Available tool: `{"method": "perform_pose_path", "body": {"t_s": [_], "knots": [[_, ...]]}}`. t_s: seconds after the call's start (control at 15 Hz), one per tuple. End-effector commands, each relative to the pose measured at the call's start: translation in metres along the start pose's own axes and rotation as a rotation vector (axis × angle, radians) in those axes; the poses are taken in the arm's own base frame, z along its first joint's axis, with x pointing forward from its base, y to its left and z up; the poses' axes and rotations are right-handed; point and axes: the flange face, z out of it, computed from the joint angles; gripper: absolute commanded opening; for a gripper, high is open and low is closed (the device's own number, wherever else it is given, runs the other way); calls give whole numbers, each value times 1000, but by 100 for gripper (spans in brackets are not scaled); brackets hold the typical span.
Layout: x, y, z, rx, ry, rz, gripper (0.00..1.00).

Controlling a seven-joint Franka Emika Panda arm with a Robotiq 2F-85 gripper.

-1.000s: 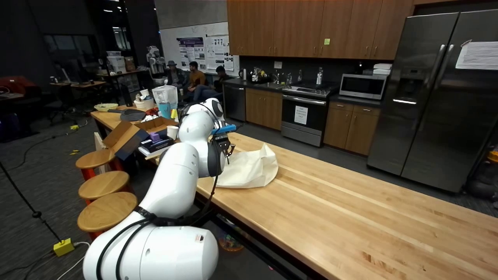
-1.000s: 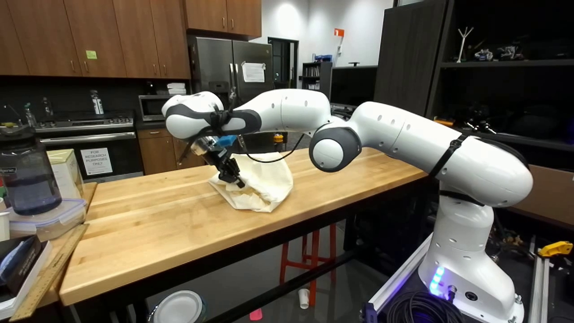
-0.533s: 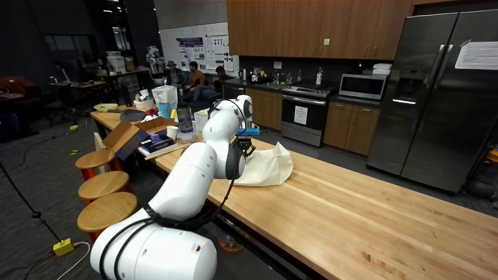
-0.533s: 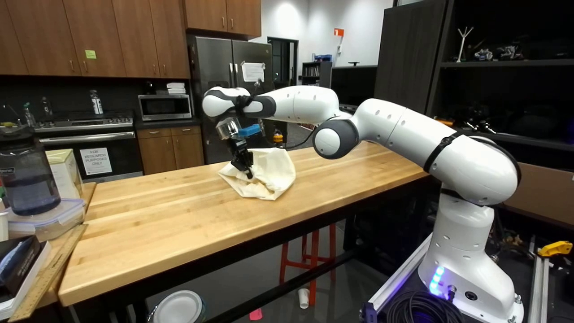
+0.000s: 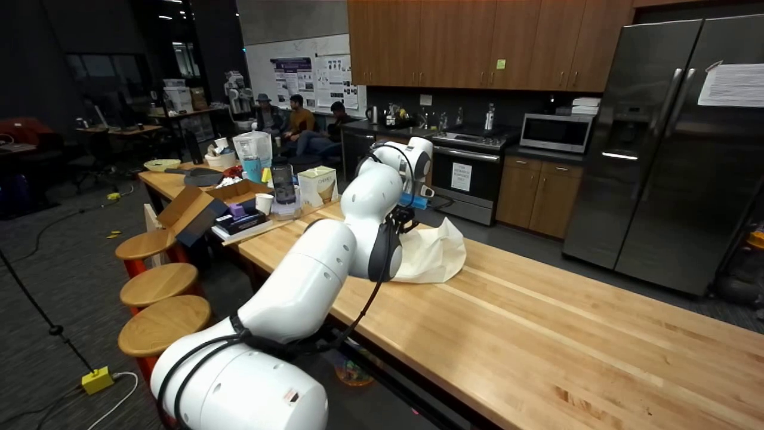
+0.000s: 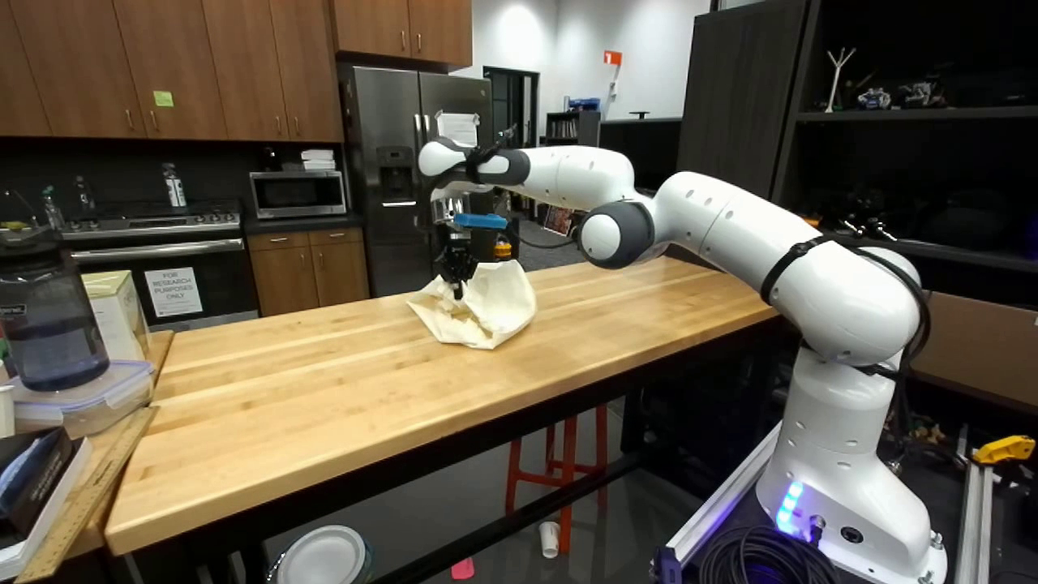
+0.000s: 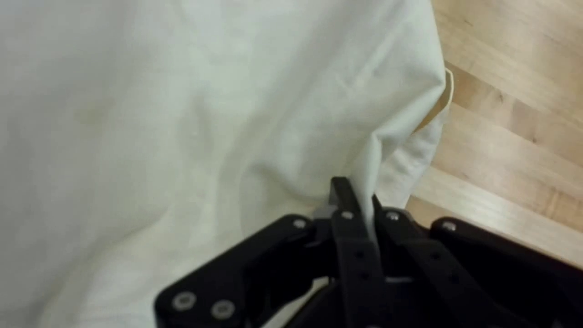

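Observation:
A cream-coloured cloth item, perhaps a bag (image 6: 501, 302), lies crumpled on the wooden table, with one part standing up in a peak. In the wrist view the pale fabric (image 7: 196, 114) fills most of the picture, and a fold of it runs between the black fingertips. My gripper (image 7: 359, 193) is shut on that fold. Seen from outside, the gripper (image 6: 458, 284) points almost straight down into the cloth near its far side. In an exterior view the arm hides part of the cloth (image 5: 436, 257) and most of the fingers.
The wooden table (image 5: 567, 334) stretches away from the cloth. A Chemex box (image 5: 317, 186), a dark water bottle (image 5: 283, 182), a white cup (image 5: 264, 203) and an open cardboard box (image 5: 194, 212) crowd its far end. A wooden ruler (image 6: 89, 487) lies there too. Stools (image 5: 164, 325) stand alongside.
My gripper has moved to the right in both exterior views, and the cloth has slid along with it. The hand has swung from tilted to nearly vertical. The Chemex box has come into view.

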Motion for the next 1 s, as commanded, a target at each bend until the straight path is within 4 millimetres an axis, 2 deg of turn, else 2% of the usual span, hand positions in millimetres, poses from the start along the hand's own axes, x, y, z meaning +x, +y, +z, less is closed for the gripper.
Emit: {"method": "perform_pose_path", "body": {"t_s": [0.0, 0.53, 0.8, 0.93], "knots": [[-7, 48, -28, 97, 74, 94, 1], [-28, 181, -18, 298, 103, 317, 1], [-46, 237, -19, 403, 134, 417, 1], [-58, 263, -28, 440, 159, 462, 1]]}}
